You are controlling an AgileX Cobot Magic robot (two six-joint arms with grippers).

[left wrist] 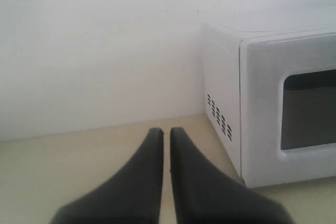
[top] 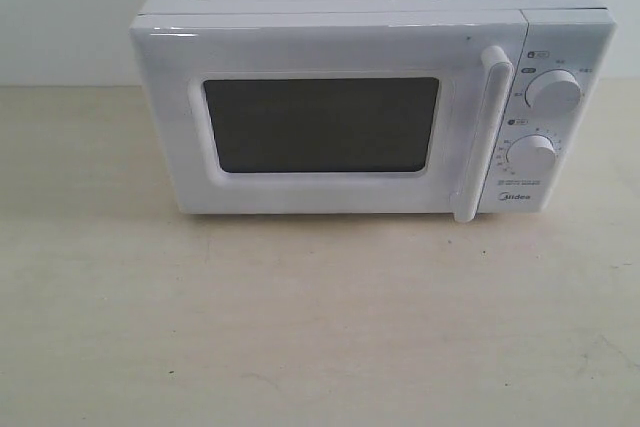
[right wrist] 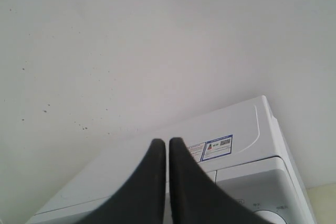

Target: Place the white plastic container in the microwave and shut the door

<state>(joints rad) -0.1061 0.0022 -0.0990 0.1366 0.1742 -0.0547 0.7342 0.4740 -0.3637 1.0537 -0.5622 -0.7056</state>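
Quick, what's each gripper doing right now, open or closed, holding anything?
Left gripper: closed, holding nothing.
Right gripper: closed, holding nothing.

The microwave (top: 340,42) is white all over, with a glossy front. Its door (top: 320,197) is white around a dark grey, almost black window (top: 320,125), and the bar handle (top: 482,137) is white too. The dials (top: 553,90) are white, ringed with fine grey marks, above a dark blue-grey logo (top: 514,199).

The right gripper (right wrist: 167,141) has matte black fingers. Just past their tips, the stickers (right wrist: 210,149) are white with blue blocks and small black print. The left gripper (left wrist: 165,132) is the same matte black. Off to its side, the microwave's flank shows slanting rows of small dark slots (left wrist: 219,119).

The table (top: 300,327) is pale beige with faint streaky grain. The wall (right wrist: 131,51) is white, flecked with tiny dark specks.
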